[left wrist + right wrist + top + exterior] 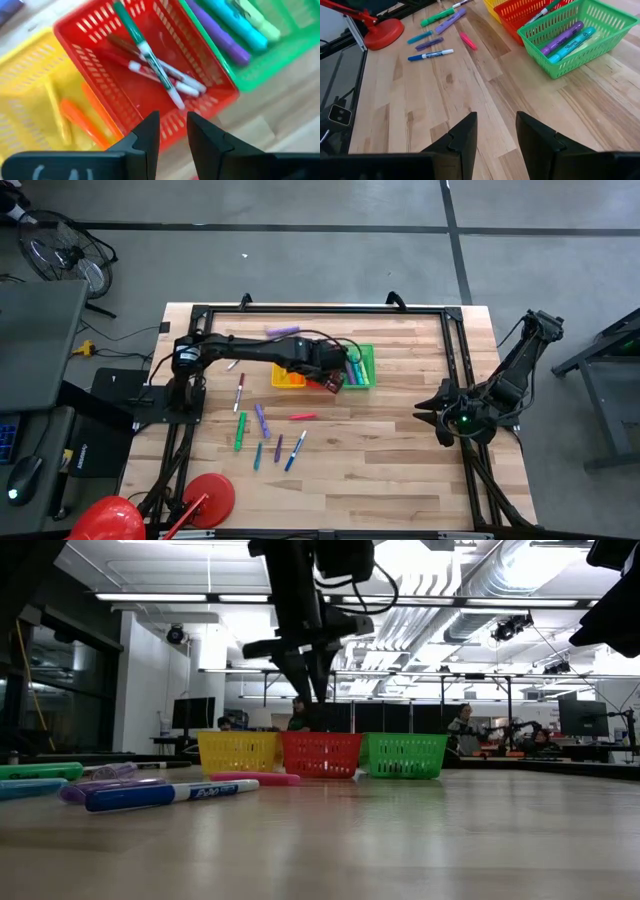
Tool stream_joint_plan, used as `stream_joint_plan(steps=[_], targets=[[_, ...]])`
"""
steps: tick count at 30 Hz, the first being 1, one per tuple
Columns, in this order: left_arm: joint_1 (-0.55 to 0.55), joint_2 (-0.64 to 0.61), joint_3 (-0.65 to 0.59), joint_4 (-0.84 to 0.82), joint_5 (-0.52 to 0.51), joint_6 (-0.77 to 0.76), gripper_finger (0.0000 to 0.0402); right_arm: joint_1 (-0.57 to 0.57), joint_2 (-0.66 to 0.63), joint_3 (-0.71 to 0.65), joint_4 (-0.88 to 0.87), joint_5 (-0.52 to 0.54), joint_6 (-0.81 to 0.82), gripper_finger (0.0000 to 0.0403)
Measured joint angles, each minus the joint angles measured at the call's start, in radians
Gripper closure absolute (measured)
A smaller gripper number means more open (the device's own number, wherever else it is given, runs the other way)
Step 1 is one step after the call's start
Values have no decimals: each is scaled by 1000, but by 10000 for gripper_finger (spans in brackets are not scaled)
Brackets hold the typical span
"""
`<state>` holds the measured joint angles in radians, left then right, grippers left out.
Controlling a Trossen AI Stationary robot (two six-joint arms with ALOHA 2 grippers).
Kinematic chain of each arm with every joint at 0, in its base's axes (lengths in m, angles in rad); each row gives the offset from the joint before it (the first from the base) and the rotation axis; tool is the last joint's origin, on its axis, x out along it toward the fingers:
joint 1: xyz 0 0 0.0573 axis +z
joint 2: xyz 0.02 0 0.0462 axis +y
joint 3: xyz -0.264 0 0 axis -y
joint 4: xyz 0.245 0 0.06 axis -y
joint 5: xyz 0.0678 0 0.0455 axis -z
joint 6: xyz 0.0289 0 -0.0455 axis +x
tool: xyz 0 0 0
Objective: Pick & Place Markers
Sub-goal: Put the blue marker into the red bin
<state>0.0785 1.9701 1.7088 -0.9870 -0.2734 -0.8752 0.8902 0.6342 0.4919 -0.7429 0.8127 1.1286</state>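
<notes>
Left gripper [172, 135]: yours hangs over the red basket [220, 95], jaws narrowly parted, empty.
Next marker [303, 417]: pink, nearer you, long axis left-right.

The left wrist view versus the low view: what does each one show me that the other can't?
Only the left wrist view looks down into the baskets: a green marker lying across red ones in the red basket, orange and yellow markers in the yellow basket, purple and teal ones in the green basket, with the left gripper open above. Only the low view shows the loose blue marker on the table and people in the room behind. Both show the three baskets side by side.
</notes>
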Motion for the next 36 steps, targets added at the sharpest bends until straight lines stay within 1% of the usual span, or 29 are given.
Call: stream_joint_plan(steps=[4,7,10,11,13,15,18,20,23,25,27,28,30,35,36], targets=[[-35,-14,-2,-1,27,-20,307,0,0,0,0,0,0,279],[-64,-29,2,4,29,-35,307,0,0,0,0,0,0,279],[-92,-59,-6,-40,33,-40,307,0,0,0,0,1,4,279],[-99,-69,-2,-21,32,-38,307,0,0,0,0,1,7,279],[-109,-81,3,-5,34,-38,307,0,0,0,0,2,7,279],[-112,-102,-7,-56,45,-21,307,0,0,0,0,4,8,279],[-117,-126,2,-32,52,-8,307,0,0,0,1,7,7,279],[-118,-159,-6,-84,62,4,307,0,0,0,1,8,8,279],[-118,-171,2,7,99,17,307,0,0,0,1,12,9,279],[-123,-184,-6,12,146,46,307,0,1,0,1,20,15,279],[-126,-190,-10,135,217,67,307,0,0,0,3,24,16,279],[-126,-193,-29,213,261,68,307,0,0,0,5,26,16,279],[-134,-190,-73,316,324,60,307,0,1,0,6,28,16,279],[-157,-197,-193,477,331,-48,307,0,1,0,9,27,19,279],[-163,-214,-229,475,322,-71,307,0,1,0,12,27,19,279]])
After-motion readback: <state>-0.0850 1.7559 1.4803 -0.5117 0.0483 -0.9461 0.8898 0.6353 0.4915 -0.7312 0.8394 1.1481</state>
